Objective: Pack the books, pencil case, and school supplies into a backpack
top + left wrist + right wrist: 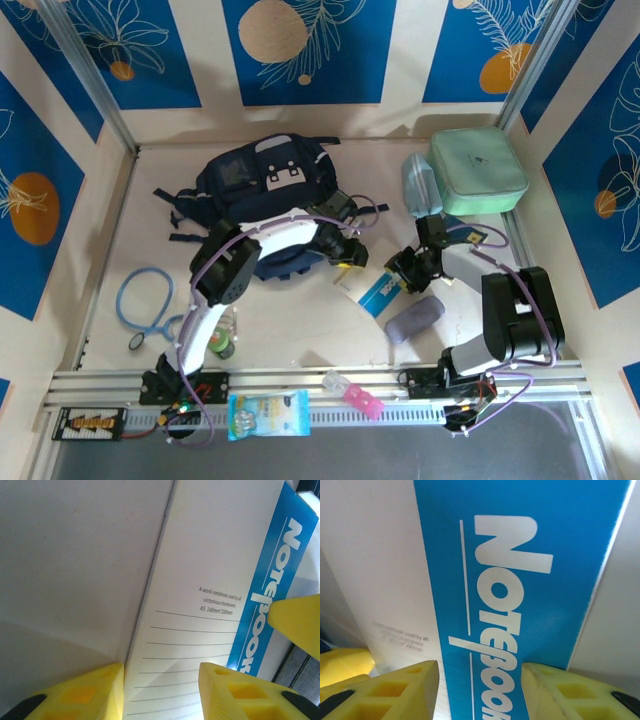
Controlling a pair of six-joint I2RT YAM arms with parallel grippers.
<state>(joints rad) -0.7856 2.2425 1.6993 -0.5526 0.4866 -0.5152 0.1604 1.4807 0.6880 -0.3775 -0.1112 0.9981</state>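
The blue-and-white NOTEBOOK book (378, 292) lies flat on the table just in front of the navy backpack (262, 180). My left gripper (350, 254) hovers over its left side, open, with the book's white lined cover (200, 555) between the yellow fingers (95, 690). My right gripper (397, 272) is at the book's right side, also open, its fingers (405, 687) straddling the blue NOTEBOOK band (520, 555). The tips of the two grippers are close together. The brown book and the dark book are out of view.
A mint-green case (478, 172) and a pale blue pouch (420, 182) sit at the back right. A grey-purple pencil case (413, 318) lies near the right arm. A blue looped cord (140, 300), a green bottle (222, 345), a pink-white item (352, 392) and a packet (268, 413) lie at the front.
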